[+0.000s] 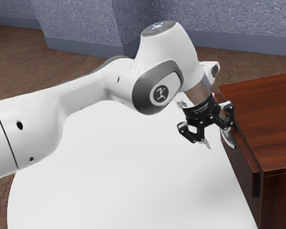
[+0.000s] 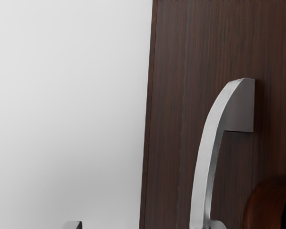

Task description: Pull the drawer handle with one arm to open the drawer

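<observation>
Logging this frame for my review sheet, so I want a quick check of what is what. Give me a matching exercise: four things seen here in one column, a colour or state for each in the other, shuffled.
Things:
1. gripper
2. drawer handle
3. drawer front
4. table

Colour or state:
A. silver-grey, curved
B. dark reddish wood grain
C. plain white, flat
D. black, fingers open

Pairs: 1-D, 2-A, 3-B, 4-C
</observation>
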Controlling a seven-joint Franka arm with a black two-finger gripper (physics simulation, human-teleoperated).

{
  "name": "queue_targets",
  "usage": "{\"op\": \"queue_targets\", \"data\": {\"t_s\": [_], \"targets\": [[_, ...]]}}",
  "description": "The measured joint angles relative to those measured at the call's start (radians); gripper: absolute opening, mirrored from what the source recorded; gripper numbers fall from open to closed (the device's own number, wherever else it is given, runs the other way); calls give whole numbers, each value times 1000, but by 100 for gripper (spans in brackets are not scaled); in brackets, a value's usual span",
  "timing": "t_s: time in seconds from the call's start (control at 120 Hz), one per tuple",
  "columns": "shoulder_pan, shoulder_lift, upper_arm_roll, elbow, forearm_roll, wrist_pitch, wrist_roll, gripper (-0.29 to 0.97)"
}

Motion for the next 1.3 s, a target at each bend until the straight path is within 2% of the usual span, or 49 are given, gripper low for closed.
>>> {"op": "queue_targets", "data": {"t_s": [1.3], "targets": [[71, -141, 2, -183, 33, 1, -1, 28]]}}
